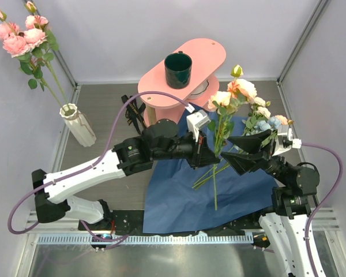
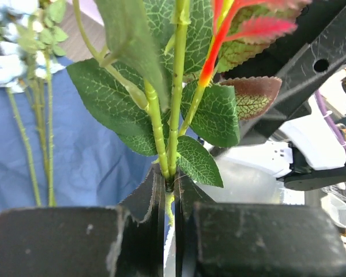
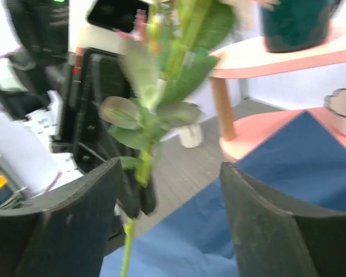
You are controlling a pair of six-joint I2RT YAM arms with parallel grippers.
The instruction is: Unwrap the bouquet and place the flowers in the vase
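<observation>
Left fingers (image 2: 63, 242) are pinched tight on a few flower stems (image 2: 176, 115), held upright over the blue wrapping paper (image 1: 179, 202) in the middle of the desk (image 1: 104, 107). Right fingers (image 3: 271, 231) are spread wide, right beside them. Vase (image 1: 81, 128) sits by the left edge.

Setting: robot lab test cell. White panel walls (image 1: 132, 34) on aluminium posts (image 1: 300, 40) enclose a grey table (image 1: 104, 109); left arm (image 1: 86, 170) and right arm (image 1: 288, 231) mounted at its near edge on a metal rail (image 1: 161, 238).
</observation>
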